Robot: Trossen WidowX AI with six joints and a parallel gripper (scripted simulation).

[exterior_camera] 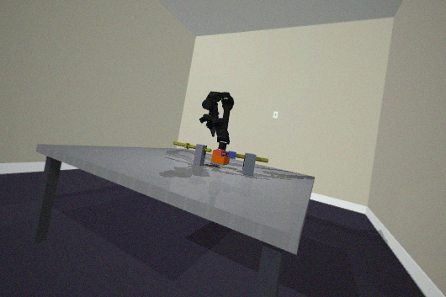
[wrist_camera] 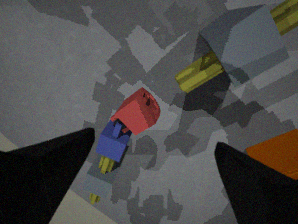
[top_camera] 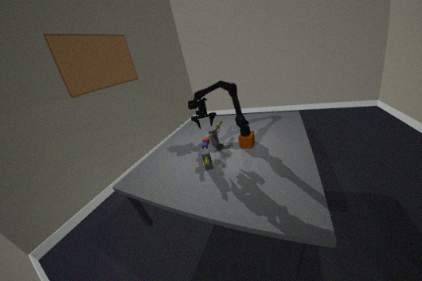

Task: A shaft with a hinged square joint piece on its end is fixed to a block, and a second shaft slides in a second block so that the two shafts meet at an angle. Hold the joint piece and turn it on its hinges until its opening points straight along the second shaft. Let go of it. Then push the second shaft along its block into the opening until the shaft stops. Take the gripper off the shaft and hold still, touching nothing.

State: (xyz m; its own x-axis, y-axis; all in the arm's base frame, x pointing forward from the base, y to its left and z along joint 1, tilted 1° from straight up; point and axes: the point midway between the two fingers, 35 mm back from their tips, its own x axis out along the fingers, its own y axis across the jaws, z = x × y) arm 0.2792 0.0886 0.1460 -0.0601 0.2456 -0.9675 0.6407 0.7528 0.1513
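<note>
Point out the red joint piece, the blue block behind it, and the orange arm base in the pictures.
Red square joint piece (wrist_camera: 136, 112), wrist view, on its broad red face.
Blue block (wrist_camera: 113, 144), wrist view, on its top face.
Orange arm base (top_camera: 247, 140), top view, on its front side.

A bare, test-room sort of space: plain beige walls (exterior_camera: 84, 67), white baseboard (top_camera: 302, 106) and dark purple floor (exterior_camera: 105, 248). One grey table (top_camera: 279, 203) on dark legs stands near the far corner, carrying a black robot arm (top_camera: 235, 99) on an orange base (top_camera: 247, 140). An orange panel (top_camera: 91, 63) hangs on the left wall; a small white wall plate (exterior_camera: 275, 114) marks the far wall.
</note>
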